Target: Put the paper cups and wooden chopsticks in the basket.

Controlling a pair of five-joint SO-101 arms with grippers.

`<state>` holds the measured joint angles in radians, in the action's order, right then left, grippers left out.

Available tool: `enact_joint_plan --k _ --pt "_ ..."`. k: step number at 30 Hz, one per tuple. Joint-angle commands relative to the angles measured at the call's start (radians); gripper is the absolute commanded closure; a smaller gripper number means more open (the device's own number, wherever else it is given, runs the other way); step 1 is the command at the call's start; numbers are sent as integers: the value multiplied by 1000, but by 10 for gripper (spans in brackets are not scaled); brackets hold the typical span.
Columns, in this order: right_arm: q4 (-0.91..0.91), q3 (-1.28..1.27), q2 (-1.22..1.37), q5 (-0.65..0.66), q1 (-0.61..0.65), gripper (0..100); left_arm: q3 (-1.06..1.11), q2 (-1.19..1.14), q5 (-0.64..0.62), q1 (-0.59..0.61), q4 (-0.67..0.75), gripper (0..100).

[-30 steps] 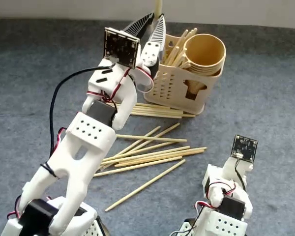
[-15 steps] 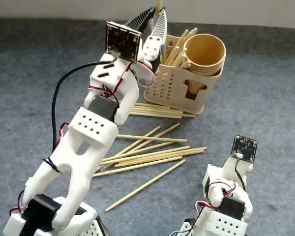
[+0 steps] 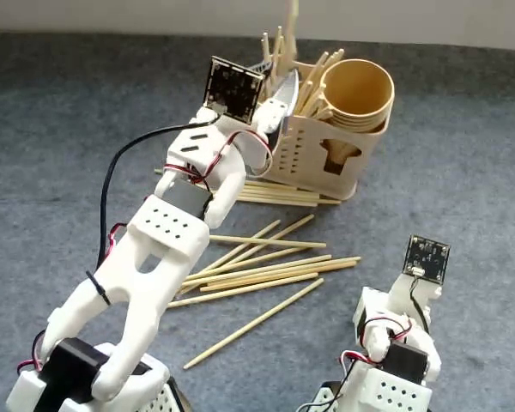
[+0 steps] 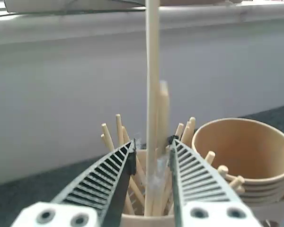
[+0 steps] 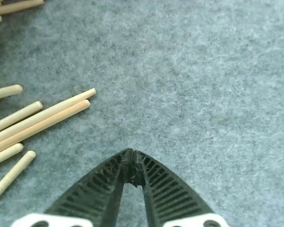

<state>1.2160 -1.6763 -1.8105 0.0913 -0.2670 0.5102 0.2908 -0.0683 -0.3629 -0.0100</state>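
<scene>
The cream basket (image 3: 326, 163) stands on the grey carpet and holds a stack of paper cups (image 3: 358, 90) and several upright chopsticks (image 3: 313, 77). My left gripper (image 3: 275, 81) is over the basket's near compartment. Its fingers stand open in the left wrist view (image 4: 152, 142), with two upright chopsticks (image 4: 152, 71) between them and a gap on each side. The cups (image 4: 241, 146) sit just beside it. Several loose chopsticks (image 3: 257, 266) lie on the carpet in front of the basket. My right gripper (image 5: 130, 156) is shut and empty, just above the carpet beside some chopstick ends (image 5: 38, 118).
More chopsticks (image 3: 275, 193) lie flat against the basket's foot. The right arm (image 3: 395, 343) sits folded at the lower right. Bare carpet spreads to the right of the basket, and a pale wall (image 4: 61, 94) runs behind it.
The left gripper has dropped lower, down to the basket's rim. Its fingers have parted from the upright chopsticks. The right arm has not moved.
</scene>
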Motion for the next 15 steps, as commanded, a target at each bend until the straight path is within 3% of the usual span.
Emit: enact_joint_plan --k 1,15 --pt "5 -153 -5 0 -10 993 -99 19 -9 -19 -169 854" --pt "5 -153 -5 0 -10 993 -234 22 -3 -25 -537 855"
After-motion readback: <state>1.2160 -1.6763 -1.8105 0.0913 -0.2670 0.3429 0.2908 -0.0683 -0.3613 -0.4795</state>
